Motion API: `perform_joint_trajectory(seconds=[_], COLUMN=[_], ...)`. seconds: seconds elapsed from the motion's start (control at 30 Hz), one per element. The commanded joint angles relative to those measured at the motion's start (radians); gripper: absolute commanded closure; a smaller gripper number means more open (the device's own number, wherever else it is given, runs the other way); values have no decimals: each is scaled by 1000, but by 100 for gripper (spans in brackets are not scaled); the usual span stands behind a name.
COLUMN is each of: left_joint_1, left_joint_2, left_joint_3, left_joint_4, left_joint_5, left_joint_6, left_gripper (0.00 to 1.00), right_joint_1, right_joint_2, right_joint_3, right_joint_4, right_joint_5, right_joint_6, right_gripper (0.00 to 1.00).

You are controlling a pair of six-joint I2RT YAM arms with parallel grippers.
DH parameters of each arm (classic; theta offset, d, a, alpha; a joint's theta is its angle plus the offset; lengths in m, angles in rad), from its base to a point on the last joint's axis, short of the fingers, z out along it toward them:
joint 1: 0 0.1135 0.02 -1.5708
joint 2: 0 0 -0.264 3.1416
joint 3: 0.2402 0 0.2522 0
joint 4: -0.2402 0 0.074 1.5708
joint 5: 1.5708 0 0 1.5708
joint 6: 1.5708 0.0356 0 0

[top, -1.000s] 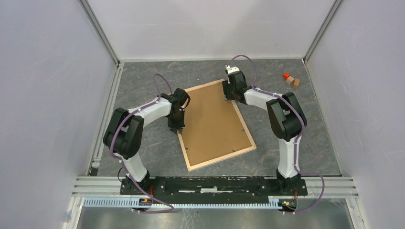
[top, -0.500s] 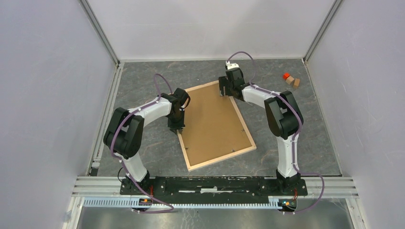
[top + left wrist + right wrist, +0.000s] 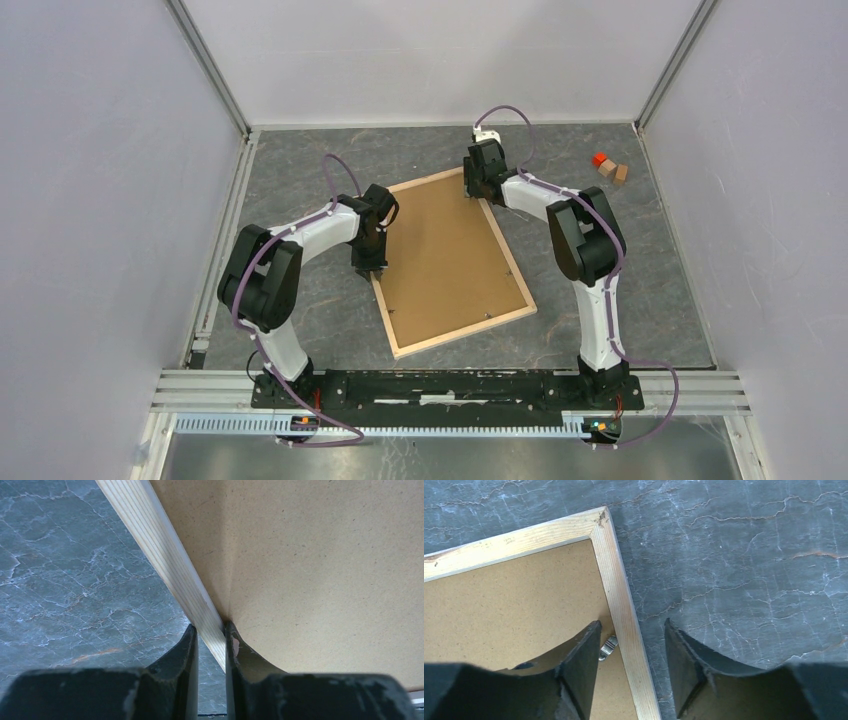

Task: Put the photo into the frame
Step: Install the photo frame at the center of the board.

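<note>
The frame [image 3: 466,332] is seen lying flat on the grey marbled tabletop [image 3: 620,270], back side up and set askew to the tabletop's edges. Its near short rail is the part closest to the arm bases. Its pale wooden rails are filled by a plain brown backing board [image 3: 450,260], by which whatever lies beneath is hidden.

Partway along the frame's left long rail, the left hand [image 3: 371,270] is brought down from the outer side. In the left wrist view the rail is shown pinched between its two dark fingers [image 3: 187,647]. One finger is pressed against the frame's outer face over the tabletop and the other is set on the inner side against the backing board, so this hand is clamped on the frame.

Farther off, at the frame's far right corner, the right hand [image 3: 470,192] is held over the right long rail. Its fingers are kept apart and the rail is straddled without being touched. One finger is placed over the backing board beside a small metal tab [image 3: 608,647] on the frame's inner edge, and the other over bare tabletop outside the frame.

Beyond and well to the right of the frame, an orange-red block [image 3: 599,159] and two brown wooden blocks [image 3: 615,172] are grouped close together.
</note>
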Motion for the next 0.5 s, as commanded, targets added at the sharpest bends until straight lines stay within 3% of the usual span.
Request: perform_joint_trajectory(seconds=[0.0,0.47], left_joint_1=[-10,-10], left_joint_2=[43,48], left_joint_3=[-27,-20], left_joint_4=[-7,-7], left_joint_5=[-56,-61], left_joint_6=[112,112], left_gripper=[98,98], right_joint_1=[-3,-4], right_joint_2=[-5,-58], right_joint_3=[0,-80], right_joint_4=[-41,-13], right_joint_5=[30,14], right_joint_6=[1,-8], right_gripper=[47,55])
